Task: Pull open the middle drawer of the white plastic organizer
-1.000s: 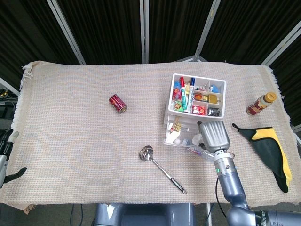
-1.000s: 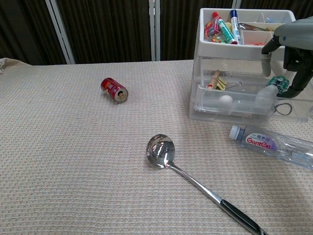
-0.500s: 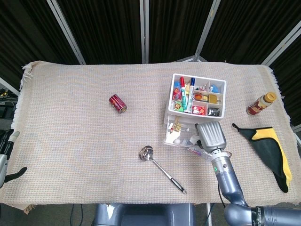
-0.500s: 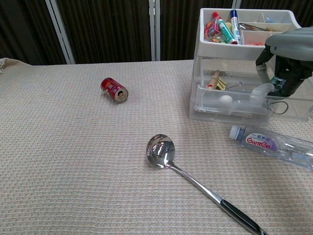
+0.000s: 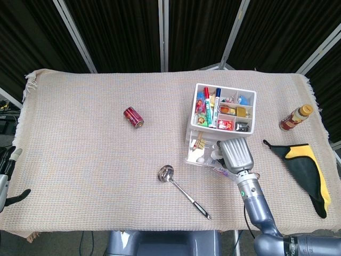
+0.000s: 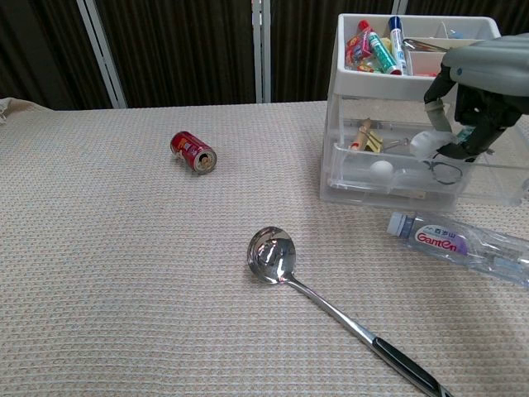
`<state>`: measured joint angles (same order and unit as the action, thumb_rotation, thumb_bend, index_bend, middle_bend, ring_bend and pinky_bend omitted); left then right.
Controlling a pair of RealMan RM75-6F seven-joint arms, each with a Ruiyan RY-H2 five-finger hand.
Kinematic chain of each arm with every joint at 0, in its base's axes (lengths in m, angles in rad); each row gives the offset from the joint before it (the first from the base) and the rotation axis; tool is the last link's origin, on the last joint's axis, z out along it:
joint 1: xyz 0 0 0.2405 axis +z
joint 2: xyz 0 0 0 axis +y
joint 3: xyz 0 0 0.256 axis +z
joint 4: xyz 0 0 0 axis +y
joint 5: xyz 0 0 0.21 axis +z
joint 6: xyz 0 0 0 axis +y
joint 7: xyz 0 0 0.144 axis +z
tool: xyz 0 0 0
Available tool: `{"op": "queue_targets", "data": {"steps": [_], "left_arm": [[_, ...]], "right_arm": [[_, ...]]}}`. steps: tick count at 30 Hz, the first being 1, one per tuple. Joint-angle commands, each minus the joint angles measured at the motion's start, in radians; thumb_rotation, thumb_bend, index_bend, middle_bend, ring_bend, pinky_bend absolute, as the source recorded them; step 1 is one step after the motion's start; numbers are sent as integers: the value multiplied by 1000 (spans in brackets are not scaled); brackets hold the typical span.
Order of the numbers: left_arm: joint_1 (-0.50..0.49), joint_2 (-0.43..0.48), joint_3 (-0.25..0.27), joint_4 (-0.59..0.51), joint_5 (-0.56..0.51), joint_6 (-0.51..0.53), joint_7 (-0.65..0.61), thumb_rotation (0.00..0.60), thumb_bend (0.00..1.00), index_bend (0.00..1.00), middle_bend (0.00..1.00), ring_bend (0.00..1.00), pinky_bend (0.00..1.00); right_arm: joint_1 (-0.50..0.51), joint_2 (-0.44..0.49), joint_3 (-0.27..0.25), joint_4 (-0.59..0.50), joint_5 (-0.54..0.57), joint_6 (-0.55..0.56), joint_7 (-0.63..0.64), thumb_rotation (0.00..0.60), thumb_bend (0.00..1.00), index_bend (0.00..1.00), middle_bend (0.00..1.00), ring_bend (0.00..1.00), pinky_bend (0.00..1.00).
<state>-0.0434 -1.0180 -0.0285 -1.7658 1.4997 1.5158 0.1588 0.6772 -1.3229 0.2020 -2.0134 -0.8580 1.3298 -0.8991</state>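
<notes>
So, head view first: the white plastic organizer (image 5: 222, 113) sits right of centre on the beige woven tablecloth (image 5: 85, 160), its open top tray full of markers and small colourful bits. The clear drawers poke out at its front, and the right hand (image 5: 234, 154) lies right over that front edge, palm down, so from up here I can't see what its fingers are doing. A clear plastic water bottle (image 5: 221, 170) lies just beside the organizer's front, partly under the hand. The steel ladle with a black handle (image 5: 181, 189) is near, front-left of the organizer. A red soda can (image 5: 133, 117) lies on its side well to the left. Off to the right there's a brown sauce bottle with a yellow cap (image 5: 295, 117) standing upright and a black and yellow cloth (image 5: 306, 170). The left hand (image 5: 6, 178) is only partly visible at the far left edge, off the table; can't tell its state.

Chest view: the right hand (image 6: 467, 107) is at the open middle drawer (image 6: 413, 145), fingers curled down inside it. Whether they actually grip anything, I can't tell. The water bottle (image 6: 463, 245) lies just in front of the bottom drawer.
</notes>
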Motion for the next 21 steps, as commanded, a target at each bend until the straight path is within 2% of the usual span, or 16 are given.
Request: {"op": "queue_targets", "data": {"steps": [1, 12, 15, 21], "left_arm": [[0, 0, 0, 1, -1, 0, -1, 600, 51, 0, 0, 0, 0], [3, 2, 2, -6, 4, 6, 1, 600, 51, 0, 0, 0, 0], [5, 3, 3, -9, 11, 13, 1, 600, 51, 0, 0, 0, 0], [7, 4, 5, -11, 15, 17, 1, 600, 51, 0, 0, 0, 0]], "right_arm": [[-7, 20, 4, -25, -22, 21, 16, 600, 281, 668, 993, 987, 711], [-86, 179, -3, -149, -143, 110, 93, 600, 279, 660, 993, 986, 710], [-110, 228, 8, -149, -138, 128, 124, 600, 279, 655, 993, 986, 710], [-152, 294, 26, -75, -89, 150, 172, 600, 263, 643, 993, 986, 710]]}}
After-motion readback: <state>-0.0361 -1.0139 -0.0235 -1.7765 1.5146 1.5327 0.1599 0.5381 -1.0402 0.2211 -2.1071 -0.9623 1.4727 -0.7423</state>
